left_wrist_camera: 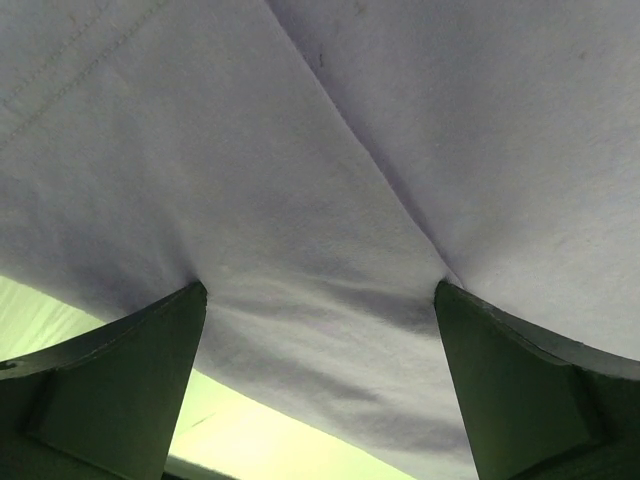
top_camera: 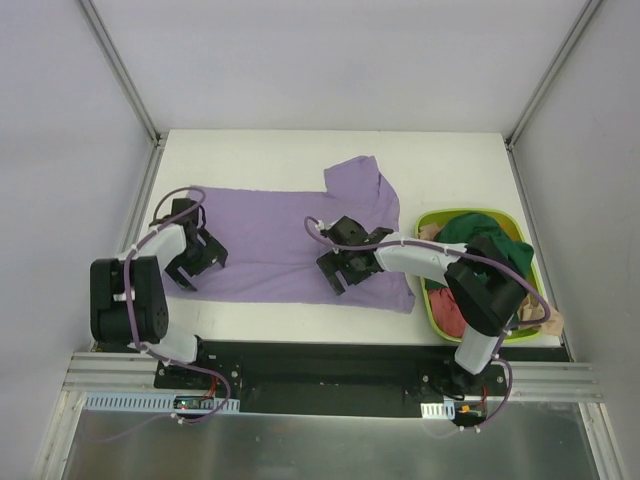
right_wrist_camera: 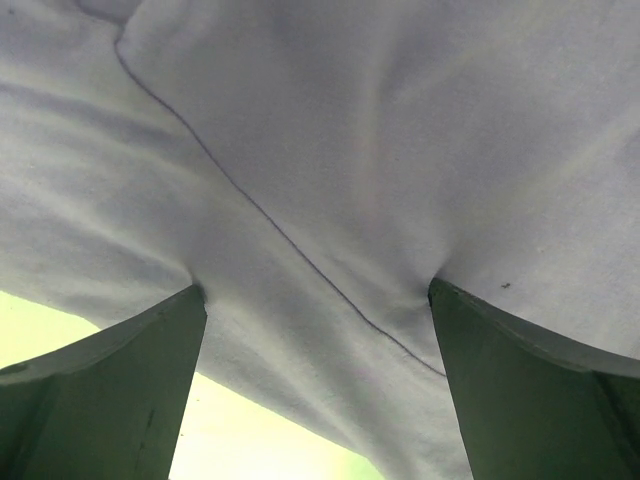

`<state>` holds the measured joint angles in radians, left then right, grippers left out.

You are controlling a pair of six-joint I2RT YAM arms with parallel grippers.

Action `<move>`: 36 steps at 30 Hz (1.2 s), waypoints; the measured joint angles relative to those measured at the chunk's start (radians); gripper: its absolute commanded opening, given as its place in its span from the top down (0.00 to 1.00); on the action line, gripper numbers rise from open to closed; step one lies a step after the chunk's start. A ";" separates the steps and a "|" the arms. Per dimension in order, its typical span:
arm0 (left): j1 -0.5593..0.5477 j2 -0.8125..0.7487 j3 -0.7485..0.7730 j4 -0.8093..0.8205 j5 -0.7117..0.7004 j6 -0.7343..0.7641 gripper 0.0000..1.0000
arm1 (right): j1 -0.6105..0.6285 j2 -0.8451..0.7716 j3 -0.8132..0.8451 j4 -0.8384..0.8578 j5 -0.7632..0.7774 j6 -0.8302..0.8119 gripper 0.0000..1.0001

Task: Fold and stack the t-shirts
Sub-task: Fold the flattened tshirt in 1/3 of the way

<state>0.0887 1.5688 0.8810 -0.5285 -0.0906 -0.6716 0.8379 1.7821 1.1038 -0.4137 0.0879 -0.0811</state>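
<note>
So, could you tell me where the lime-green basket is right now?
In the top view, the basket sits on the table, far right, beside the purple shirt.

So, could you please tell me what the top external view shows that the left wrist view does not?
Only top external: the whole lavender t-shirt spread on the table, the right gripper on it, and the green basket holding a dark green shirt. Only left wrist: a diagonal seam close up, and cloth dimpled at both fingers. Shared: the lavender t-shirt under the open left gripper.
</note>
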 measured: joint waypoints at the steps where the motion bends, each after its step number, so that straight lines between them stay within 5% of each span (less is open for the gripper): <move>1: 0.000 -0.039 -0.042 -0.006 -0.009 -0.015 0.01 | 0.006 -0.010 -0.013 0.003 0.000 -0.002 0.04; 12: 0.000 -0.334 -0.276 -0.045 -0.051 -0.163 0.01 | 0.048 -0.066 -0.085 0.039 0.006 0.007 0.04; 36: 0.000 -0.253 -0.211 -0.119 -0.115 -0.187 0.01 | 0.156 -0.146 -0.164 -0.029 0.088 0.224 0.04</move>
<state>0.0887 1.3163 0.6704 -0.6479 -0.2058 -0.8585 0.9939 1.6356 0.9394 -0.4427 0.1757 0.1425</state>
